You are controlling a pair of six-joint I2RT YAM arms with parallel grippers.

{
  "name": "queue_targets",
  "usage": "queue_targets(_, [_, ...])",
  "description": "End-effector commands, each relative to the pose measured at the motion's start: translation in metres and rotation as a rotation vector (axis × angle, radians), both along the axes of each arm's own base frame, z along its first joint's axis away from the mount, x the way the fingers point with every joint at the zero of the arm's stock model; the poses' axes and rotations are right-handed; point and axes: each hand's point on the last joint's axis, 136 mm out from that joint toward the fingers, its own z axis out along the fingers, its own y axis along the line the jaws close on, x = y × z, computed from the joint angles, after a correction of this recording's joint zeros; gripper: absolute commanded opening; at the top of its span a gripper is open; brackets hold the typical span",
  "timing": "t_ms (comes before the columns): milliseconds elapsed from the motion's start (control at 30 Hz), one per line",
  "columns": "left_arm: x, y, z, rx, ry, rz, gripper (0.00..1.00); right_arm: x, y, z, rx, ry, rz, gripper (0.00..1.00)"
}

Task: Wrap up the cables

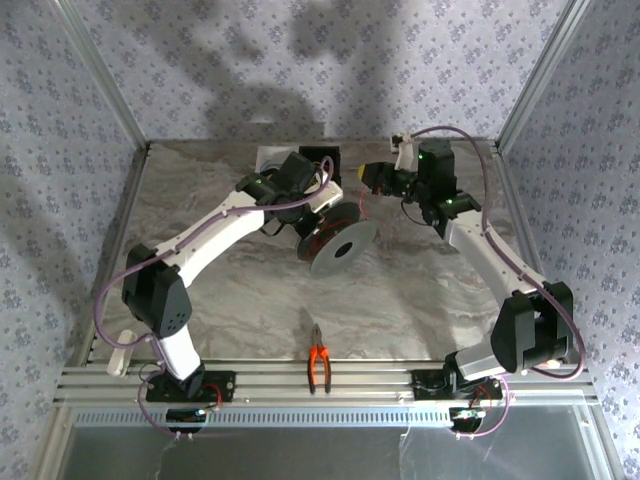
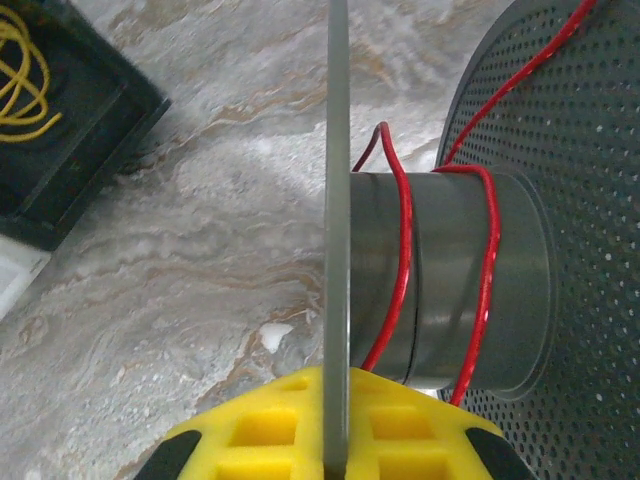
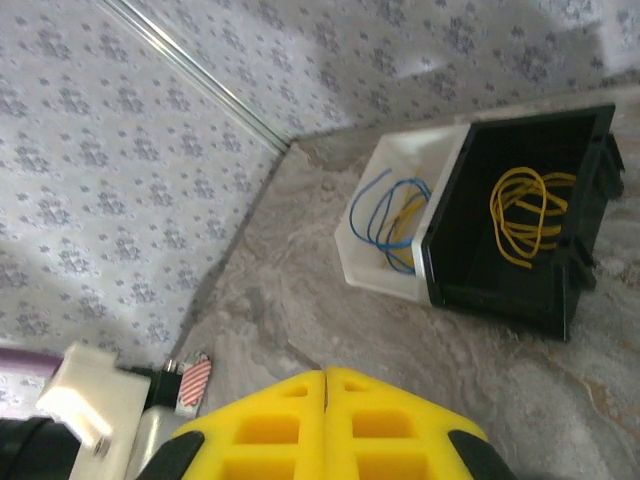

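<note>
The grey round spool stands tilted at the middle of the table. My left gripper is shut on the thin edge of its near flange. The red cable makes a few loose turns round the grey hub and runs up across the perforated far flange. My right gripper hovers just above and right of the spool, where that strand leads. Its yellow pads are pressed together, and the cable between them is hidden in the right wrist view.
A black bin with a yellow wire coil and a white bin with blue wires stand at the back wall. Orange-handled pliers lie near the front rail. Patterned walls close in the left, right and back.
</note>
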Motion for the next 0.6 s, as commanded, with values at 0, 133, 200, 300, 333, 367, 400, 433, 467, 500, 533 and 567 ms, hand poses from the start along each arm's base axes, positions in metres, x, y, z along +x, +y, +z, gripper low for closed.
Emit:
queue_targets(0, [0.024, 0.001, 0.022, -0.016, -0.051, 0.139, 0.0, -0.007, 0.002, -0.009, -0.067, 0.029, -0.038, 0.0])
queue_targets(133, [0.039, 0.001, 0.017, 0.01, -0.046, 0.228, 0.0, -0.014, 0.009, -0.024, -0.093, 0.042, -0.101, 0.0])
queue_targets(200, [0.045, 0.002, 0.013, 0.012, -0.035, 0.269, 0.0, -0.018, 0.013, -0.028, -0.094, 0.037, -0.127, 0.0])
queue_targets(300, [0.053, 0.0, 0.008, 0.004, -0.014, 0.32, 0.0, -0.025, 0.02, -0.032, -0.102, 0.03, -0.159, 0.0])
queue_targets(333, [0.055, -0.001, 0.006, 0.0, -0.007, 0.333, 0.0, -0.028, 0.023, -0.035, -0.107, 0.029, -0.167, 0.0])
queue_targets(367, [0.057, -0.002, 0.005, -0.003, -0.003, 0.343, 0.0, -0.031, 0.024, -0.037, -0.111, 0.029, -0.178, 0.0])
queue_targets(400, [0.058, -0.002, 0.005, -0.007, -0.001, 0.35, 0.0, -0.033, 0.025, -0.038, -0.112, 0.027, -0.188, 0.0])
queue_targets(433, [0.06, -0.003, 0.006, -0.009, -0.001, 0.357, 0.0, -0.036, 0.027, -0.039, -0.109, 0.024, -0.195, 0.0])
queue_targets(467, [0.062, -0.004, 0.006, -0.01, -0.002, 0.363, 0.0, -0.038, 0.027, -0.039, -0.109, 0.022, -0.203, 0.0])
queue_targets(500, [0.063, -0.004, 0.006, -0.014, -0.002, 0.369, 0.0, -0.041, 0.028, -0.04, -0.112, 0.017, -0.209, 0.0])
queue_targets(533, [0.065, -0.005, 0.007, -0.016, -0.002, 0.375, 0.0, -0.044, 0.031, -0.04, -0.115, 0.013, -0.209, 0.0])
queue_targets(567, [0.067, -0.005, 0.009, -0.022, -0.004, 0.381, 0.0, -0.047, 0.033, -0.04, -0.122, 0.008, -0.212, 0.0])
